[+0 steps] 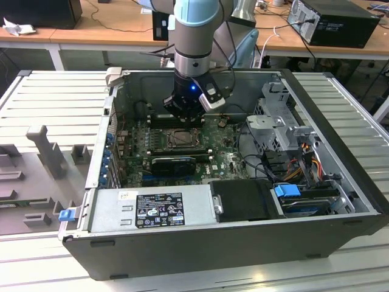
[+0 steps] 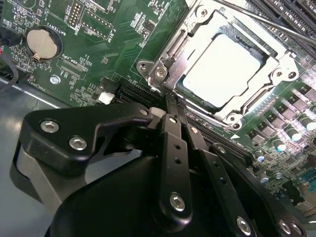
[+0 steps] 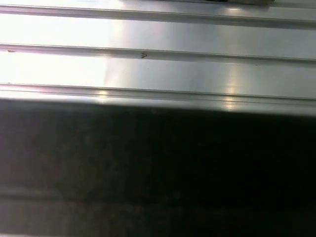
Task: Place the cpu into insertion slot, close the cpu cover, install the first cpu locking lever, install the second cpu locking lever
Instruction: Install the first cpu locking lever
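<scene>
The cpu [image 2: 224, 69] lies flat in the insertion slot [image 1: 164, 139] of the green motherboard, its pale silver face showing through the window of the cpu cover [image 2: 178, 69]. The cover lies down over the chip. A thin metal lever rod [image 2: 266, 22] runs along the far side of the socket. My gripper [image 2: 170, 104] is shut, its black fingers [image 2: 174, 143] pressed together, with the tips at the socket's near edge beside the cover's corner. In the exterior view the gripper [image 1: 182, 121] hangs just behind the socket inside the open computer case.
A coin battery [image 2: 43, 42] and capacitors [image 2: 291, 133] sit around the socket. The case holds a black card [image 1: 173, 163], a power supply [image 1: 152, 210], a drive cage [image 1: 276, 128] and loose cables [image 1: 304, 167]. Grey fixtures [image 1: 45, 152] stand on the ribbed table at the exterior view's left.
</scene>
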